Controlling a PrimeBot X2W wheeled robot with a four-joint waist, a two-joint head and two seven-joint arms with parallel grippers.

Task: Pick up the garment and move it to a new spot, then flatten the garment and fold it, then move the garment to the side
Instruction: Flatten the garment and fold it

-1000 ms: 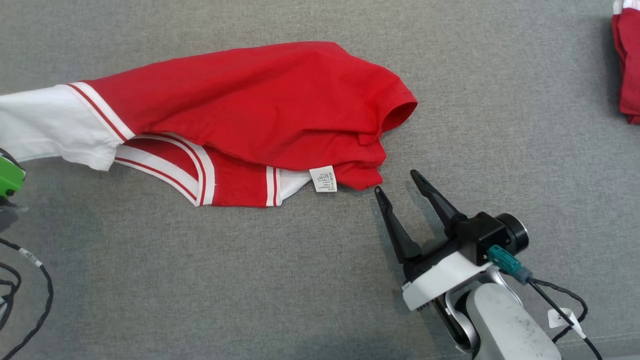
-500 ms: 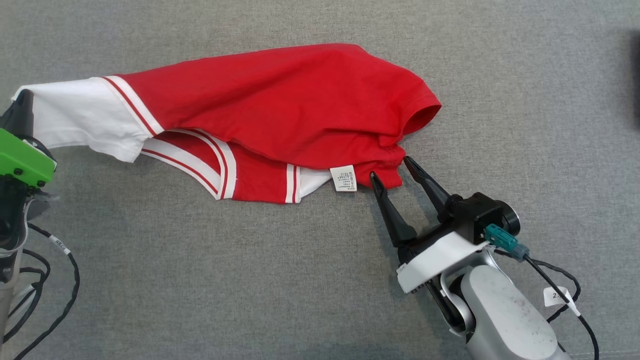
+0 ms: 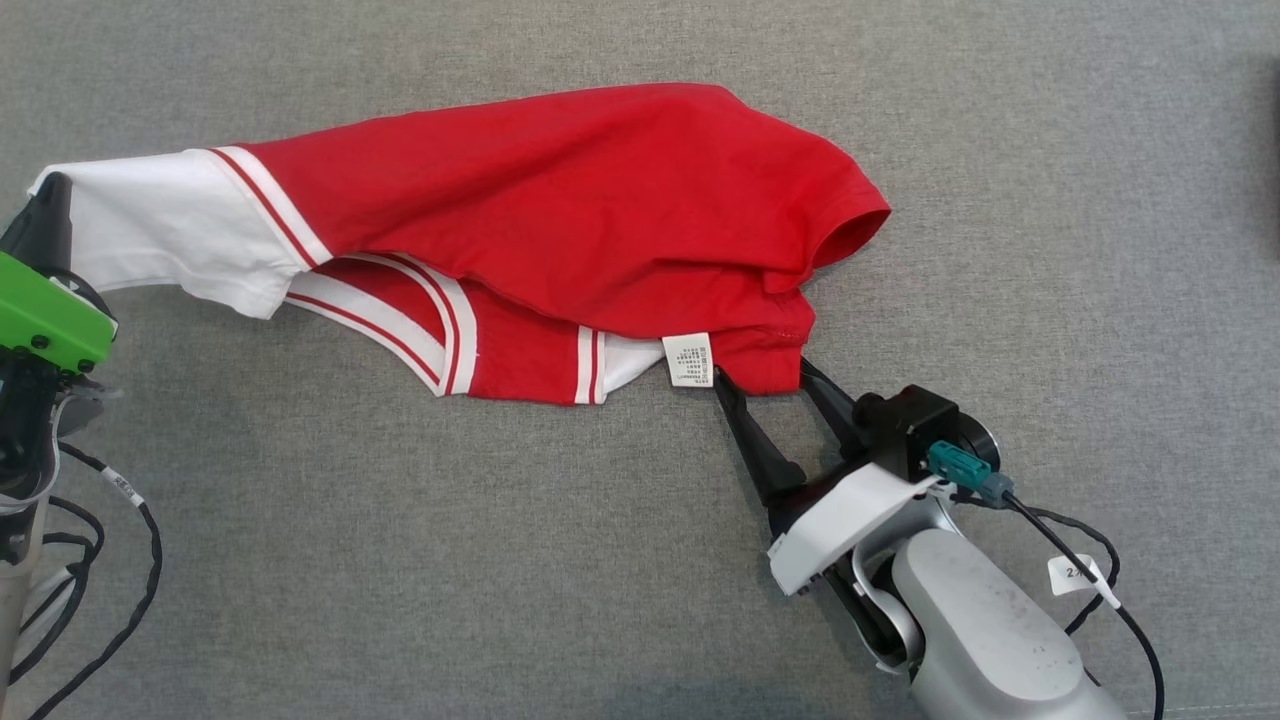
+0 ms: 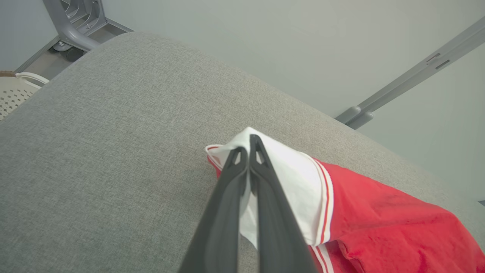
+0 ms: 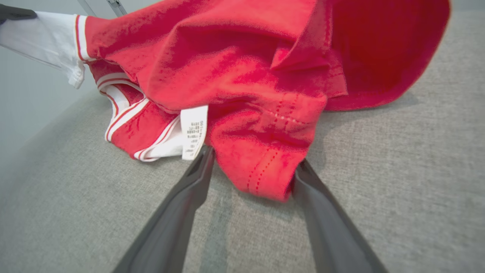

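1. The left gripper (image 4: 248,148) has its 2 fingers pressed together, pinching the white sleeve end of the garment (image 3: 560,210).
2. The garment lies rumpled across the grey woven surface (image 3: 400,560). It is a soft, light, limp red knit with white striped trim, likely to sag, so hems and corners are the best places to hold it.
3. The right gripper (image 3: 760,372) has its fingers spread wide, straddling the stitched hem corner beside the care label (image 3: 687,358), and grips nothing.
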